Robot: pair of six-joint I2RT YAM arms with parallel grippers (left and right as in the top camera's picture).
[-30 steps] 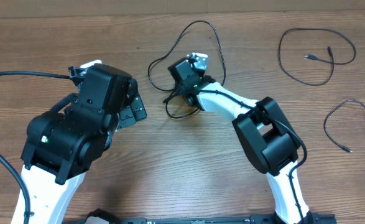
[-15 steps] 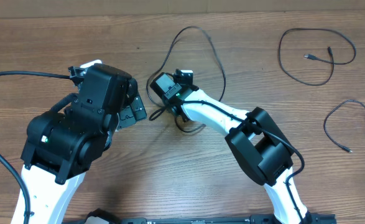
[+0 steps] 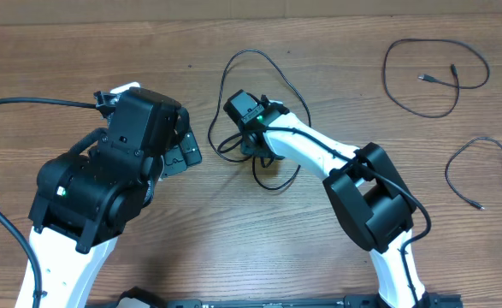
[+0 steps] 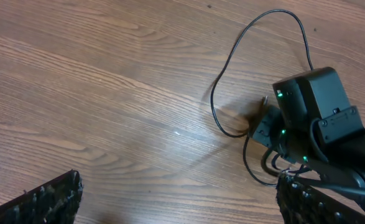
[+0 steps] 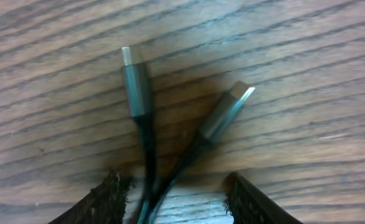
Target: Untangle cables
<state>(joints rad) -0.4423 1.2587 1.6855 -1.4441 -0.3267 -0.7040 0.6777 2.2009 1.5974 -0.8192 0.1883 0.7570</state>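
1. One cable point(image 3: 259, 52) lies at the middle of the wooden table point(image 3: 345, 26). It makes a tall loop toward the far edge and a smaller curl on the near side, and it passes under the right arm's wrist.
2. Its two plug tips point(image 5: 134, 74) lie side by side on the wood, slightly splayed. Both cords run back from them into the gap of the right gripper point(image 5: 177, 194).
3. That claw stands part-way apart. The two cords sit close to one finger point(image 5: 112, 196), and bare wood shows between them and the other finger, so nothing is pinched.
4. A second cable point(image 3: 436, 116) lies in a wide oval at the far right of the table, with its ends inside the loop. It is well apart from both arms.
5. A third cable point(image 3: 481, 139) curves along the right edge, nearer the front. It touches neither of the other cables.
6. The left gripper point(image 3: 182, 152) sits just left of the middle cable without touching it. Its claw is released, the fingers point(image 4: 51, 196) spread wide over bare wood.
7. A thicker black wire point(image 3: 28, 104) runs in from the left edge to the left arm.
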